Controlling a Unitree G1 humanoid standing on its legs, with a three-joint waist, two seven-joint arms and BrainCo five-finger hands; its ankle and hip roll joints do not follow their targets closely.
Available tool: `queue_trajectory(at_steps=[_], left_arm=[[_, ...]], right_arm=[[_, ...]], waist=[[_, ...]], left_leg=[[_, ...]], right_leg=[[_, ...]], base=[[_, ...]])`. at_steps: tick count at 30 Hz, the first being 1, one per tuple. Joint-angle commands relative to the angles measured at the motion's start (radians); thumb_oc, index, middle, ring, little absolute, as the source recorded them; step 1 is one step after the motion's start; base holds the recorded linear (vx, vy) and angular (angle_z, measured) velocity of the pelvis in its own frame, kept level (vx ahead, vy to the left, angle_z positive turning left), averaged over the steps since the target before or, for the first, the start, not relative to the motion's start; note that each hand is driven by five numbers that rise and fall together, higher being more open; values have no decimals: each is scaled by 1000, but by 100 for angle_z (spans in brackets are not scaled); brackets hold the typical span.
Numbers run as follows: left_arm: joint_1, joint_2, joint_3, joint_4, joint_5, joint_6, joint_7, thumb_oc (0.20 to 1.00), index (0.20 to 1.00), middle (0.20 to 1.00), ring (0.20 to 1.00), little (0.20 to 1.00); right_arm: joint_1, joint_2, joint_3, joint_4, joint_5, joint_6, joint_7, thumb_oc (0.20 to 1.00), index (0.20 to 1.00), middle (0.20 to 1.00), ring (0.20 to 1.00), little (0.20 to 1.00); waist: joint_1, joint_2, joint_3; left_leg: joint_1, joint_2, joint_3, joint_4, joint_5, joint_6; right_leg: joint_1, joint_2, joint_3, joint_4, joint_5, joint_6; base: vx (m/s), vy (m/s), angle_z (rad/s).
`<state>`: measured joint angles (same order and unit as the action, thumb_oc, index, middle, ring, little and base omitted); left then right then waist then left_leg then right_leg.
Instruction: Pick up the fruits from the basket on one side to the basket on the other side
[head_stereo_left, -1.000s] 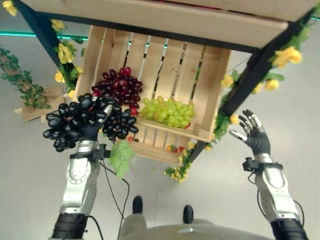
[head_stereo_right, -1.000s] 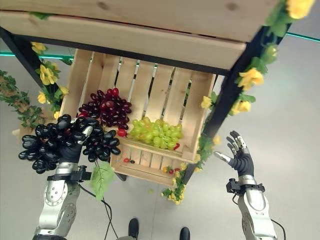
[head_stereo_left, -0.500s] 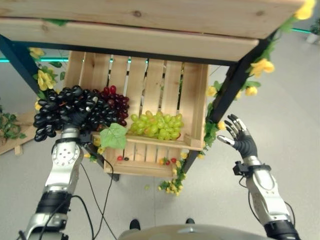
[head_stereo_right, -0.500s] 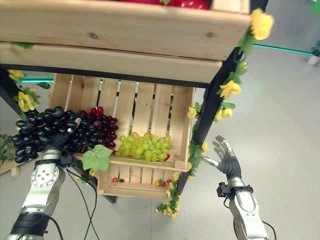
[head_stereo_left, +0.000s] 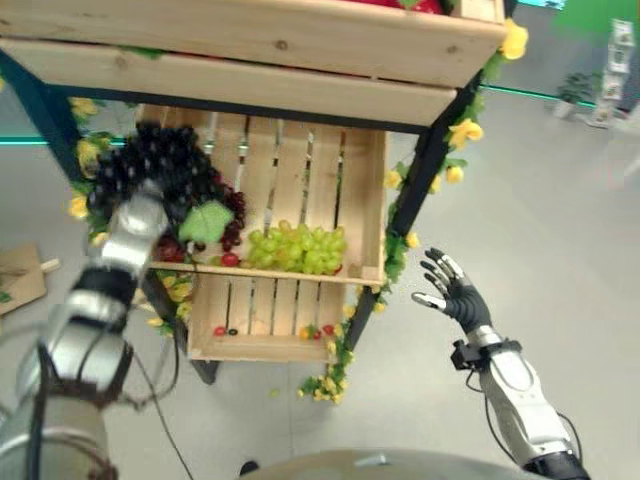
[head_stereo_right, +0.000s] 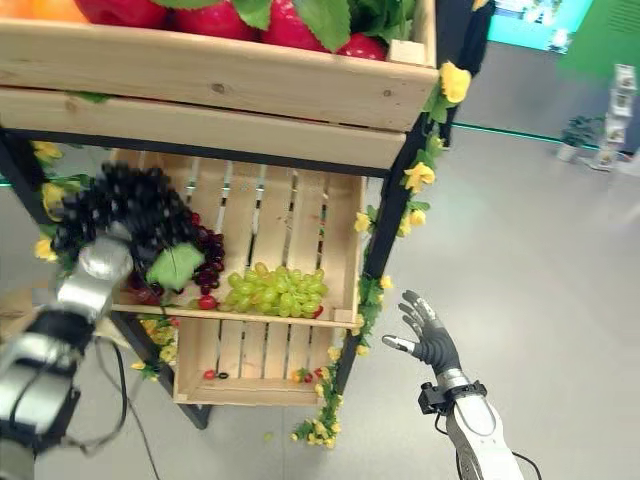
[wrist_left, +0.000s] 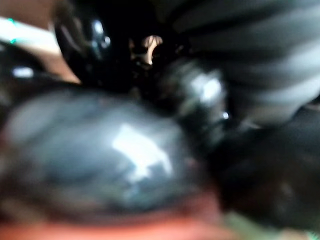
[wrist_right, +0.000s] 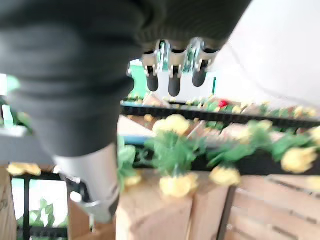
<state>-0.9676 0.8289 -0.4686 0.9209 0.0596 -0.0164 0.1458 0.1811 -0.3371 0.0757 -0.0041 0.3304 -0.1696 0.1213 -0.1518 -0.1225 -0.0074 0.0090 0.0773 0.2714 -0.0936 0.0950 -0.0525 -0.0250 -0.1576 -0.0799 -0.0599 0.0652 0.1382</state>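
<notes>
My left hand (head_stereo_left: 146, 207) is shut on a large bunch of black grapes (head_stereo_left: 160, 165) with a green leaf (head_stereo_left: 205, 220), raised at the left end of the middle wooden crate (head_stereo_left: 362, 190). In the left wrist view the black grapes (wrist_left: 110, 150) press close against the hand's ribbed cover (wrist_left: 260, 50). Inside the crate lie red grapes (head_stereo_left: 232, 212), partly behind the black bunch, and green grapes (head_stereo_left: 295, 248). My right hand (head_stereo_left: 452, 297) hangs open in the air to the right of the stand, holding nothing.
The wooden stand has a top crate of red fruit (head_stereo_right: 250, 15), a low crate (head_stereo_left: 265, 320) with small red bits, and a black frame post (head_stereo_left: 415, 190) wound with yellow flowers (head_stereo_left: 462, 130). Open grey floor (head_stereo_left: 560, 220) lies to the right.
The camera has tilted up, so the whole stand has shifted. My left arm has carried the black grapes across, up against the crate's left end. The right hand stays open.
</notes>
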Motion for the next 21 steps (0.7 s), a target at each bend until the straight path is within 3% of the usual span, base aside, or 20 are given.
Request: queue_trajectory(at_steps=[1, 8, 21], left_arm=[[-182, -5, -20, 69, 305, 3, 17, 200, 200, 200, 200, 200], [-188, -11, -80, 52, 442, -8, 5, 200, 200, 200, 200, 200], [-156, -21, -77, 14, 462, -8, -35, 200, 200, 200, 200, 200]], right_arm=[[-64, -91, -52, -62, -15, -62, 6, 1000, 1000, 1000, 1000, 1000], [-43, -105, -60, -87, -5, -76, 19, 1000, 1000, 1000, 1000, 1000], [-36, -100, -82, -91, -8, -79, 19, 1000, 1000, 1000, 1000, 1000]], waist=[[-28, 73, 44], [-27, 66, 53], [-20, 51, 57]], left_leg=[[58, -4, -67, 59, -138, 7], [58, -6, -66, 65, -144, 9], [52, 2, -80, 93, -155, 7]], right_leg=[[92, 32, -14, 107, -146, 61], [93, 29, -12, 109, -152, 61], [99, 37, -30, 126, -170, 50]], base=[[-25, -6, -39], [-10, 0, -14], [6, -8, 3]])
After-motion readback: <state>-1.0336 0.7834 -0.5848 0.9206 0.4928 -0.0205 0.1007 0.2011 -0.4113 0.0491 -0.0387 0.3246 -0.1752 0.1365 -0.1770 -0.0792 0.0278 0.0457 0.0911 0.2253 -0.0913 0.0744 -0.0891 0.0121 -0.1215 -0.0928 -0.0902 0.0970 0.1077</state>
